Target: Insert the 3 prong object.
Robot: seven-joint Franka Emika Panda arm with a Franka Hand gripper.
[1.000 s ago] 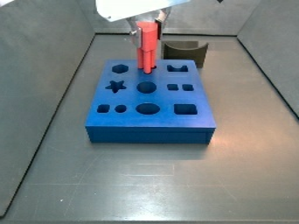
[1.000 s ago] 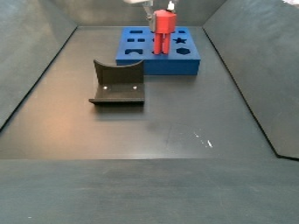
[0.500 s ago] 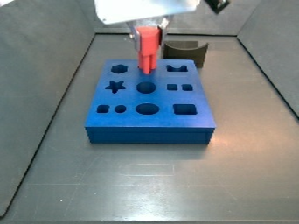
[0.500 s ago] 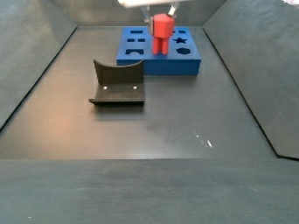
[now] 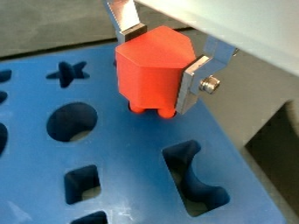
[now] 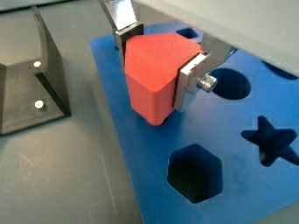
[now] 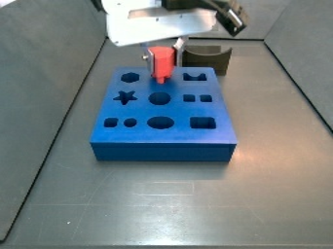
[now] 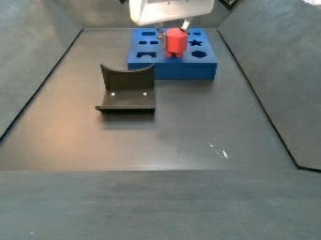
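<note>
The gripper (image 5: 162, 59) is closed on the 3 prong object (image 5: 155, 68), fingers (image 5: 197, 77) clamping its sides. Directly below the gripper lies the blue block (image 7: 166, 114), the object's lower end below its top face.

Pincer (image 7: 163, 53) over blue block (image 7: 166, 126); dark block (image 7: 208, 55) seemingly close behind.

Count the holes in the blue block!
10 show in a side view of the blue block: four in the near row, four in the middle, two at the back. The 3 prong object, gripped by the pincer at the back row, may hide another.
</note>
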